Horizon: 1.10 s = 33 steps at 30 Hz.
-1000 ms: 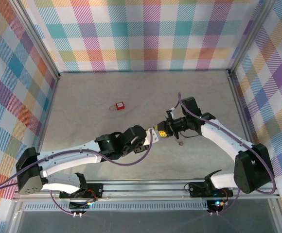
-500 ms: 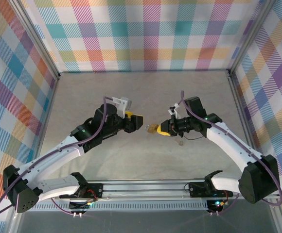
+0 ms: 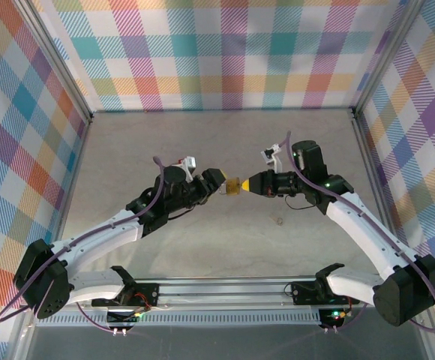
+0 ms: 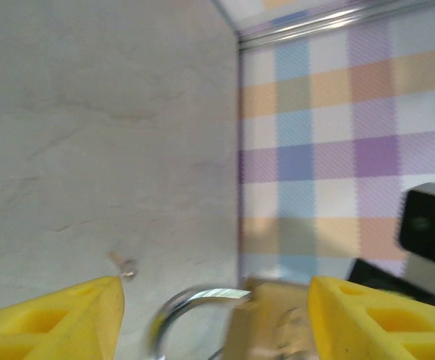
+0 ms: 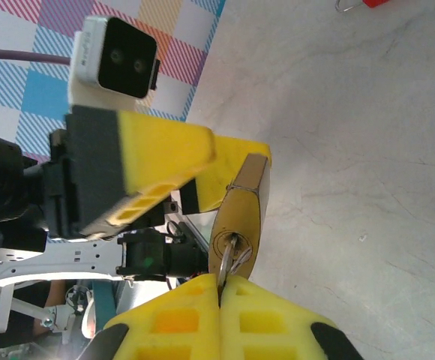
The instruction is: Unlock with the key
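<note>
The brass padlock hangs in the air above the middle of the worktop, between the two pincers. The right pincer is closed tight on the key, which sits in the keyhole at the bottom of the padlock body. The left pincer faces it with its yellow fingers spread wide. The blurred shackle and body lie between them, not clamped. A small metal piece lies on the worktop near the right arm.

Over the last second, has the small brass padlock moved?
Yes: the small brass padlock went slightly left and toward the plaid back wall.
</note>
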Motion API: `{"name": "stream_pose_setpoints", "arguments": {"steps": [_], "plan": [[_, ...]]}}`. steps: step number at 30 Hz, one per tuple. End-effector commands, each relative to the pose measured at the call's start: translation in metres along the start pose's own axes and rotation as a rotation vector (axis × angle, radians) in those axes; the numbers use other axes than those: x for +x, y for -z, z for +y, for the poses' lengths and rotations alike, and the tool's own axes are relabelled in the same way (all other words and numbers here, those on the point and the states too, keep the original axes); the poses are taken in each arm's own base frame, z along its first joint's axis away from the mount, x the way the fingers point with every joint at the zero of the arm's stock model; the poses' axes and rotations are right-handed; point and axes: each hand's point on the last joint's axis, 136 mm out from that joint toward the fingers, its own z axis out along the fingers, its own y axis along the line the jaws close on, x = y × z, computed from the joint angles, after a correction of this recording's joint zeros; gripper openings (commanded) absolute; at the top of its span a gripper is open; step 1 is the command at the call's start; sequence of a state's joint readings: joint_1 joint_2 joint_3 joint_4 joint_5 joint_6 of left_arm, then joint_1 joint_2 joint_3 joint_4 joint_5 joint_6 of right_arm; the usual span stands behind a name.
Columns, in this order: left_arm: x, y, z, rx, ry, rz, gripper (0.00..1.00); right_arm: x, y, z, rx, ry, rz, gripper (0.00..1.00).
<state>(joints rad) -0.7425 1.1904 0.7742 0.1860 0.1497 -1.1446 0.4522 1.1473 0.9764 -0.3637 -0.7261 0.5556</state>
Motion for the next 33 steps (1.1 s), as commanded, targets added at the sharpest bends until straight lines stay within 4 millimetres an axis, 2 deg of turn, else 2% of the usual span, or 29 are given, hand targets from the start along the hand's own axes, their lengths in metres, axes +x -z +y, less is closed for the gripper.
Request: {"name": "stream_pose_setpoints", "arguments": {"steps": [1, 5, 12, 19, 25, 33], "plan": [[-0.007, 0.002, -0.028, 0.137, 0.095, -0.018, 0.65, -0.015, 0.003, 0.027, -0.079, 0.113, -0.053, 0.0], [-0.001, -0.008, -0.018, 0.139, 0.134, 0.004, 0.63, -0.014, -0.004, 0.024, -0.084, 0.098, -0.048, 0.0], [0.007, -0.019, 0.018, 0.058, 0.175, 0.015, 0.6, -0.004, -0.017, 0.005, -0.06, 0.054, -0.009, 0.0], [0.017, -0.029, 0.052, 0.0, 0.205, 0.028, 0.6, 0.012, -0.036, -0.027, -0.033, -0.02, 0.038, 0.0], [0.026, -0.036, 0.093, -0.093, 0.238, 0.028, 0.59, 0.029, -0.05, -0.063, 0.03, -0.067, 0.087, 0.0], [0.044, -0.042, 0.124, -0.199, 0.232, 0.062, 0.57, 0.059, -0.059, -0.104, 0.143, -0.132, 0.177, 0.0]]}}
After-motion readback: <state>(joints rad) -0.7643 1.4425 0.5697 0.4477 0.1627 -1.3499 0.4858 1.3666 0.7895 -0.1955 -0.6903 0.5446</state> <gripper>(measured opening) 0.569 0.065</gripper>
